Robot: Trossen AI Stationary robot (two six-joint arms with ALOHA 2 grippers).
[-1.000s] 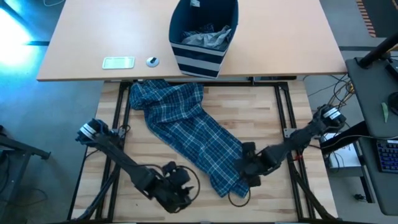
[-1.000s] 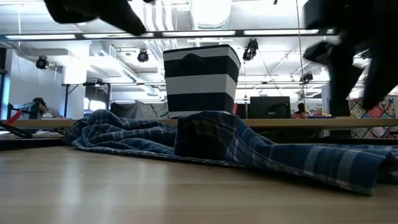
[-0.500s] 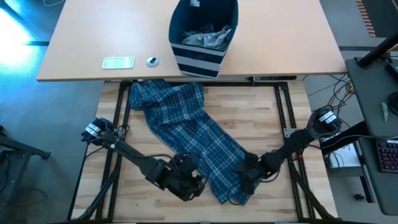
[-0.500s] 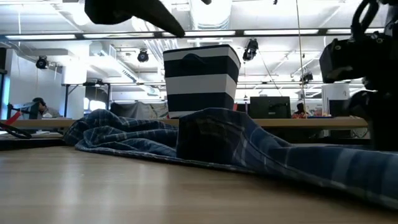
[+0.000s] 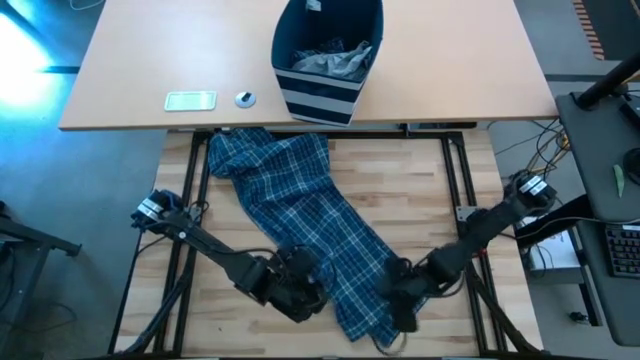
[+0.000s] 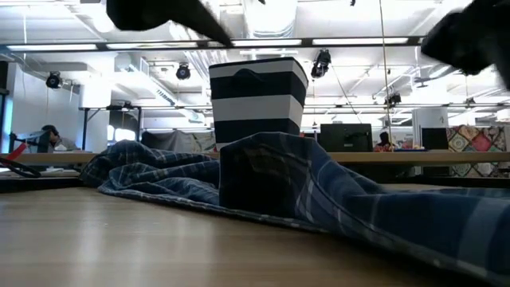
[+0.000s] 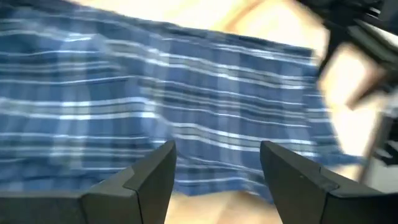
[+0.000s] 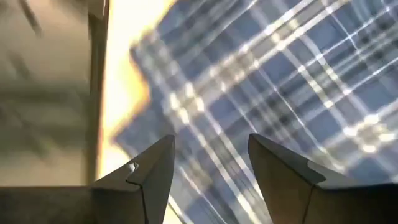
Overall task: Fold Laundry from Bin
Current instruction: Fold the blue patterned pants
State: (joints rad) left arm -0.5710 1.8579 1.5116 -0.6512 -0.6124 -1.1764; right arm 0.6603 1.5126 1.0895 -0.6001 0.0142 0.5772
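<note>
Trousers (image 5: pixel 300 215): blue plaid, spread diagonal on the wooden table (image 5: pixel 440 190), near end between both arms | bin (image 5: pixel 326 58): behind on the desk, grey cloth inside | left gripper (image 5: pixel 300 297): fingers spread, at the left hem edge | right gripper (image 5: pixel 398 300): fingers spread, at the right hem edge | handling: soft, light, limp, probably sags; better to pinch the hem corners.

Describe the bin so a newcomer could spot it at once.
Look at the tan desk beyond the slatted wooden table. The bin stands near that desk's front edge, about midway along it, just past the plaid garment. It is the only tall soft navy basket with pale stripes round its whole height, and grey cloth lies inside.
</note>
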